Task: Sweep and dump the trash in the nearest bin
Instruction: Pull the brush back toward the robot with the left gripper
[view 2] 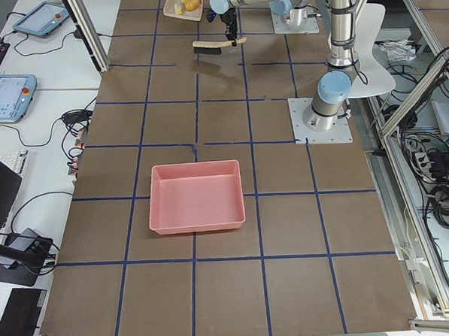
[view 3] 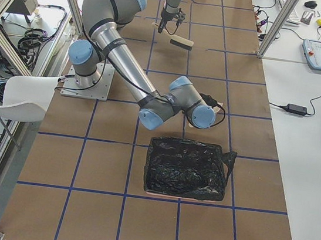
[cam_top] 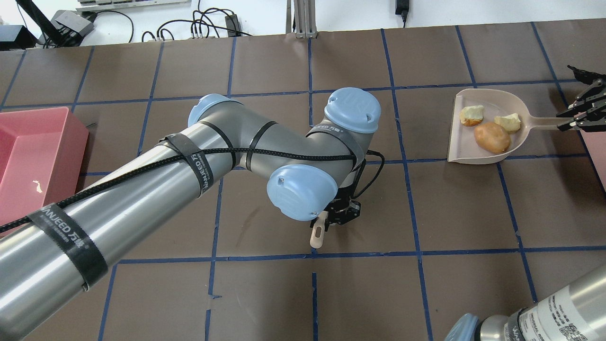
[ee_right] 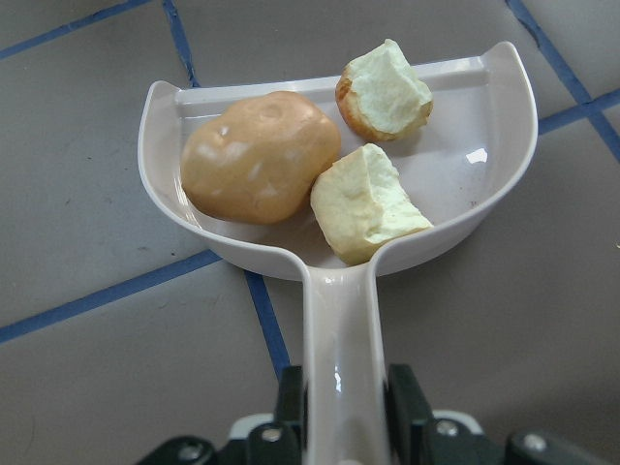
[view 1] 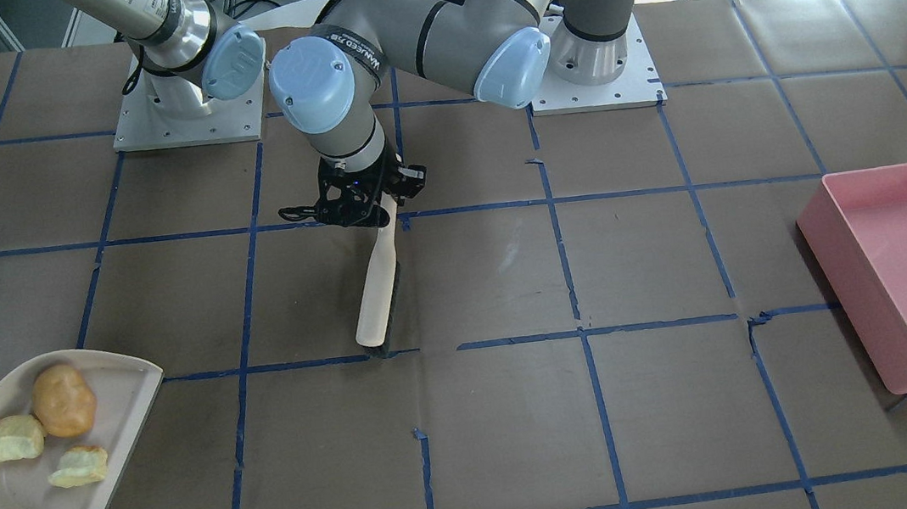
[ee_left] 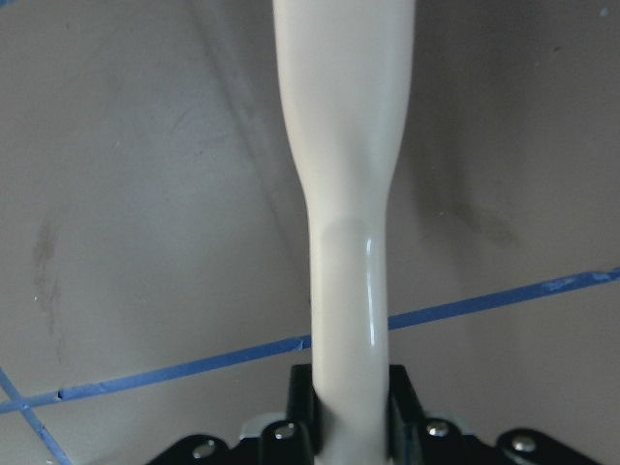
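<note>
Beige dustpan, trash in it ahead of right gripper clamping handle, left gripper clamping brush

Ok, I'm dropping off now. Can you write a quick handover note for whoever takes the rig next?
Left gripper: shut on the brush handle, brush head low at mid-table.
Right gripper: shut on the dustpan handle. The pan is held above the table on the robot's right.
Trash: the potato-shaped piece and both pale chunks lie in the dustpan.
Done: sweeping.
Left: the dump. The black-lined bin on the robot's right looks nearer than the pink bin far on its left, so probably tip the pan there.
</note>
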Robot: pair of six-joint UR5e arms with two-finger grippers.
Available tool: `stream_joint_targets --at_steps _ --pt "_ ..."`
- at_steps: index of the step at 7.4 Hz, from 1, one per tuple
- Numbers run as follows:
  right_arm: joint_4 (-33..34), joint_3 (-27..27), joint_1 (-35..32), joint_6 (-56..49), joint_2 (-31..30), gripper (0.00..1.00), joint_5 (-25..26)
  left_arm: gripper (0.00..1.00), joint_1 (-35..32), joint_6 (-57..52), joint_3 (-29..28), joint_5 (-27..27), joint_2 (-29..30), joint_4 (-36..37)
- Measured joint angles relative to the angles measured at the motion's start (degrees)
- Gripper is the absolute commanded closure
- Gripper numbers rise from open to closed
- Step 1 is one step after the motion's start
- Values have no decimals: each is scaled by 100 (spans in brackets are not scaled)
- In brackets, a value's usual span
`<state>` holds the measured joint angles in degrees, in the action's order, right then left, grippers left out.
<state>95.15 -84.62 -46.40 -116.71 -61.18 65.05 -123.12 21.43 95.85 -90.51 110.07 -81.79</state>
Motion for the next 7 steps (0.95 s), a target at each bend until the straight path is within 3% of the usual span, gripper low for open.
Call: stream_joint_targets --at_steps 7 --pt "-125 7 8 -27 -37 99 -391 100 25 586 603 46 -376 195"
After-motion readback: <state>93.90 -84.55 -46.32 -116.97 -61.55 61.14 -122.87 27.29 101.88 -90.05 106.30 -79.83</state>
